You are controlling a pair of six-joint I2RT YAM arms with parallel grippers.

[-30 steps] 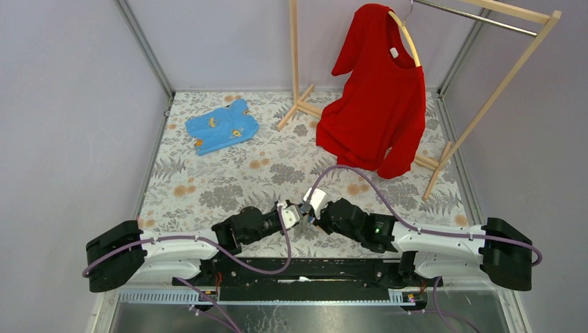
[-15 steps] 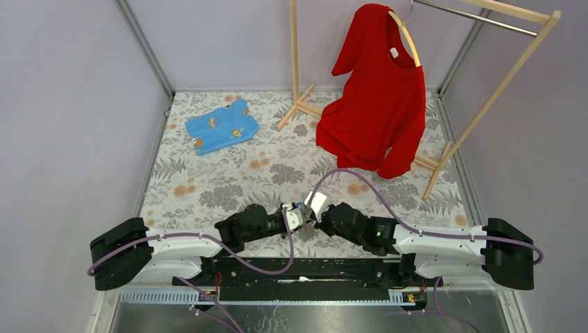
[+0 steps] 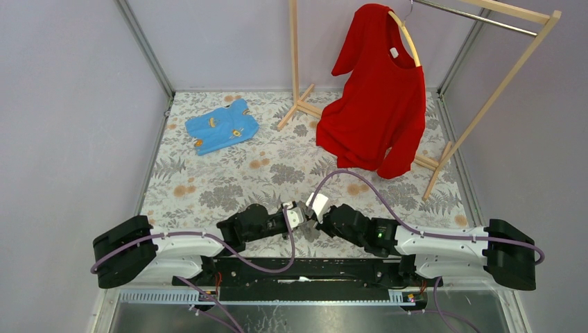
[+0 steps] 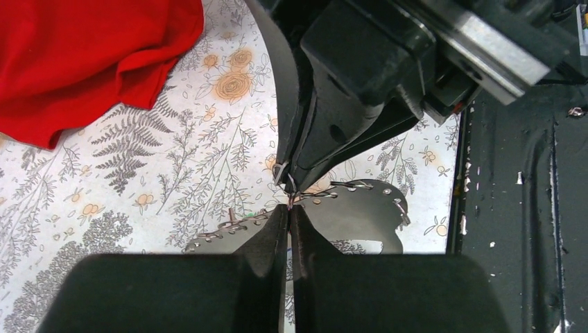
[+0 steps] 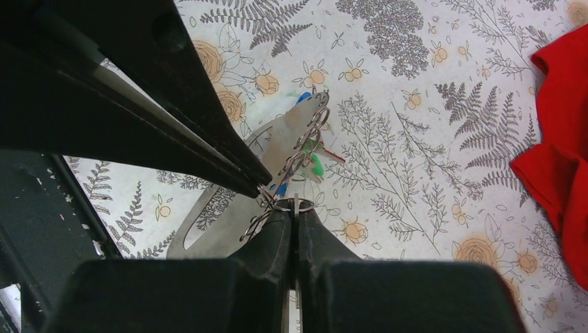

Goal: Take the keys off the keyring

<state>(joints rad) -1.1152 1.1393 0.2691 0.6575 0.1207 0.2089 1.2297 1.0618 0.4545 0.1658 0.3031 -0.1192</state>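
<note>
My two grippers meet tip to tip low over the flowered table, near its front middle. My left gripper (image 4: pixel 290 208) is shut on a thin wire of the keyring (image 5: pixel 293 205). My right gripper (image 5: pixel 294 211) is shut on a thin silvery key blade that stands through that small ring. Under them lies a flat grey crescent piece (image 5: pixel 229 208) with several small rings along its rim. Tiny keys with blue and green tags (image 5: pixel 317 164) lie at that rim. In the top view the left gripper (image 3: pixel 303 214) and the right gripper (image 3: pixel 315 216) hide the keys.
A red shirt (image 3: pixel 378 104) hangs on a wooden rack (image 3: pixel 485 97) at the back right, its hem on the table. A blue garment (image 3: pixel 222 126) lies at the back left. A black rail (image 3: pixel 305 267) runs along the front edge.
Both arms have shifted slightly, and the point where the grippers meet has moved a little toward the bases. The left gripper has closed; the right grip is unchanged.
</note>
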